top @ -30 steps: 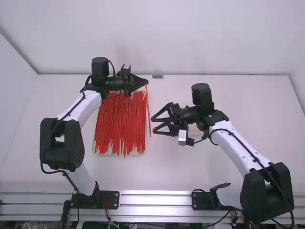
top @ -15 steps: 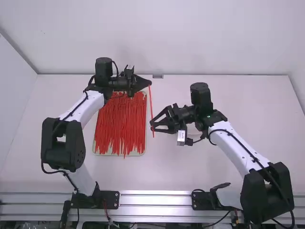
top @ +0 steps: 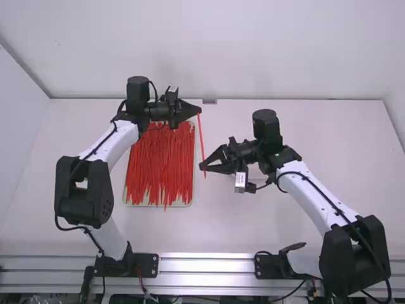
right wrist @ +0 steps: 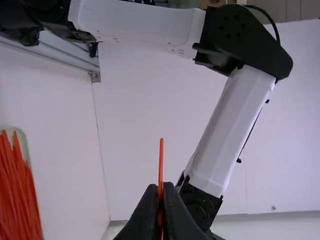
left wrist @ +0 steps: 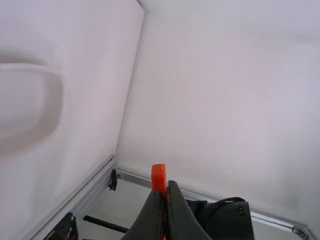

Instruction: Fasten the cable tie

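Presently the left gripper (top: 195, 112) is held above the far end of the white table (top: 316, 126), just past the top of the board (top: 136, 203). Its jaws are fully closed on the head end of one red cable tie (top: 201, 142). In the left wrist view a short red stub (left wrist: 159, 177) sticks out beyond the pinched fingertips (left wrist: 172, 210). From that grip the tie hangs clear of the table, running toward the camera in the high view along the right edge of the board, close beside it but apart from it. The right gripper (top: 204, 167) meets the tie at its lower, free end. The right wrist view shows its two fingers (right wrist: 147, 205) pressed together with the thin red strip (right wrist: 161, 165) clamped between them and rising straight out of the tips. The tie is thus held at both ends, one gripper on each, and it is straight, not looped. A pile of red cable ties (top: 161, 161) lies on the board, lengthwise, covering nearly all of it; the held tie does not touch this pile. The tail has not entered the head
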